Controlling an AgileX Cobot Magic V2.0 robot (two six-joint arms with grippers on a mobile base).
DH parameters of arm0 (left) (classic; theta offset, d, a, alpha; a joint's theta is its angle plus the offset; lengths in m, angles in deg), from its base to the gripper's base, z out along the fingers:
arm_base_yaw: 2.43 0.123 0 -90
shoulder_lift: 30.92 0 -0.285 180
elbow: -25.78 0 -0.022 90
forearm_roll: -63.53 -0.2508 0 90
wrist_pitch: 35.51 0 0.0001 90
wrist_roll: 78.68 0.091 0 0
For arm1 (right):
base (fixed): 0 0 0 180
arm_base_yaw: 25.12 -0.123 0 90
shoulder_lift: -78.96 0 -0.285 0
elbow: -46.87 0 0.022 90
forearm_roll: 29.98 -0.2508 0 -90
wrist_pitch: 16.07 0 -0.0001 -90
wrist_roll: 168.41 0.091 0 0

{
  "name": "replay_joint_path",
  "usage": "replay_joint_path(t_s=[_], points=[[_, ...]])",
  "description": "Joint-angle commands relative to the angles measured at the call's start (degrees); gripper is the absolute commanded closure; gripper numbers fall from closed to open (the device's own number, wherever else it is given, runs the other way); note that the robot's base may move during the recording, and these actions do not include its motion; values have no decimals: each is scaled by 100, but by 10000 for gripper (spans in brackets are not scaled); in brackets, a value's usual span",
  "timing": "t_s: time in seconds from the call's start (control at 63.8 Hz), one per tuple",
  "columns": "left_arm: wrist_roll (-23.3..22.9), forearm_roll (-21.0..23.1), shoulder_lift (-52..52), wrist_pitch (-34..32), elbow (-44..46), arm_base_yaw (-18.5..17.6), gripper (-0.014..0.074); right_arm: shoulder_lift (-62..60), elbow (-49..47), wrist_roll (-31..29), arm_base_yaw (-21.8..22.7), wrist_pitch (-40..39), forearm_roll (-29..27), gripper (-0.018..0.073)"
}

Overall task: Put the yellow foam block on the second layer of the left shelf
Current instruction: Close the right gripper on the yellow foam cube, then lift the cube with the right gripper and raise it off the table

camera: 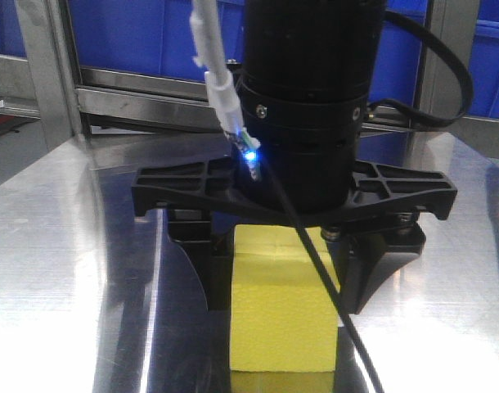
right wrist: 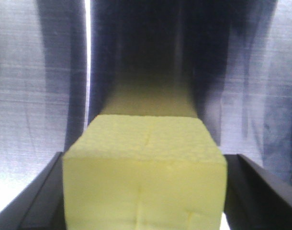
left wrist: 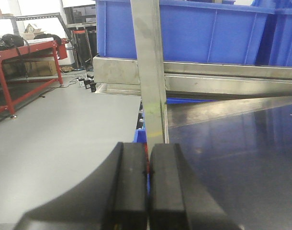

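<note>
The yellow foam block (camera: 278, 315) stands on a shiny metal shelf surface (camera: 61, 246) near the lower edge of the front view. My right gripper (camera: 284, 282) comes down over it from above, a black finger pressed against each side. The right wrist view is filled by the yellow foam block (right wrist: 144, 158), and my right gripper (right wrist: 144, 196) is shut on it with both fingers touching its sides. A faint seam runs across the block's top face. My left gripper (left wrist: 147, 147) hangs off to the side of the shelf, shut with nothing between its pads.
Blue plastic bins (camera: 151, 33) sit behind a metal rail (camera: 143, 102) at the back of the shelf. A steel upright post (left wrist: 151, 72) rises just ahead of the left gripper. A red-framed bench (left wrist: 21, 57) stands on the grey floor far left.
</note>
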Motion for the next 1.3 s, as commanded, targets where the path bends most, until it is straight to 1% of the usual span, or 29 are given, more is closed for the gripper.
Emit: replay_joint_path(t_s=[0.0,0.361,0.439,0.517,0.596,0.658,0.862,0.987,1.113,1.285], points=[[-22,29,-115,-473,-151,-34,472,-236,-104,-79,-10,-36,55,-62],[-22,29,-115,-473,-151,-34,472,-236,-104,-164,-55,12,55,-58],[-22,29,-115,-473,-151,-34,472,-236,-104,-175,-61,36,55,-14],[-22,29,-115,-473,-151,-34,472,-236,-104,-180,-61,42,55,49],[-22,29,-115,-473,-151,-34,472,-236,-104,-180,-61,42,61,85],[-22,29,-115,-473,-151,-34,472,-236,-104,-180,-61,54,61,97],[-22,29,-115,-473,-151,-34,472,-242,-104,-267,-61,68,65,96],[-22,29,-115,-473,-151,-34,472,-321,-104,-571,-6,56,104,96],[-22,29,-115,-473,-151,-34,472,-477,-99,-997,211,42,99,96],[-22,29,-115,-473,-151,-34,472,-753,22,-2093,650,21,-94,96]])
